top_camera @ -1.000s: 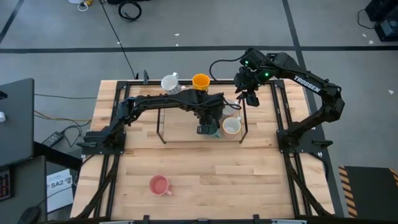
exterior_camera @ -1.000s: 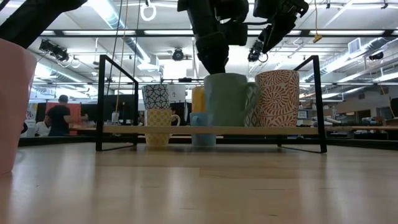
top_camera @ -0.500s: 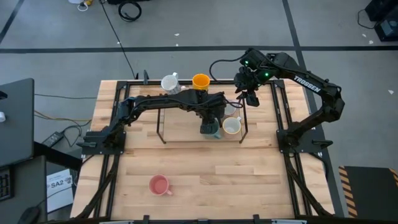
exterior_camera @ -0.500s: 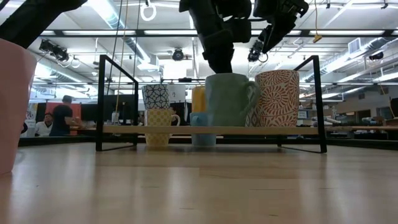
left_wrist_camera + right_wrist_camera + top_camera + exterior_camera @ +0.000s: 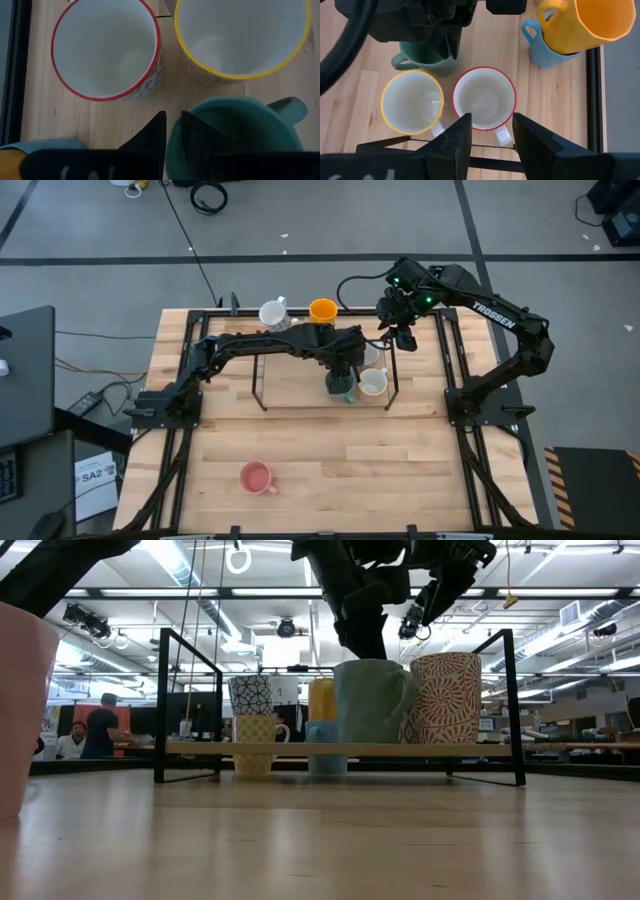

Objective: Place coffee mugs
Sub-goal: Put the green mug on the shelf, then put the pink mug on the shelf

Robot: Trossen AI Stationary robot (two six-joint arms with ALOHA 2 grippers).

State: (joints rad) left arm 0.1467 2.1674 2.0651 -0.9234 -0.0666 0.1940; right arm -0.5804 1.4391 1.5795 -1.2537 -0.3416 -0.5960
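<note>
The left claw (image 5: 171, 135) was clamped on the rim of the green mug (image 5: 240, 132) on the rack's shelf (image 5: 340, 749), beside the yellow-rimmed mug (image 5: 240, 37), while the right claw (image 5: 490, 132) hovered apart above.

We see three mugs (image 5: 483, 99) clustered on the shelf (image 5: 340, 749); another mug (image 5: 257, 477) sits well apart on the surface (image 5: 400, 470).

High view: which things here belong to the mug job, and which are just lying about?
Job: green mug, gripped at its rim by the left tool; yellow-rimmed mug; red-rimmed mug; orange mug; blue mug; white mug; pink mug; rack; right tool, open above the rack.
Lying about: cable coil on the floor; labelled paper.
</note>
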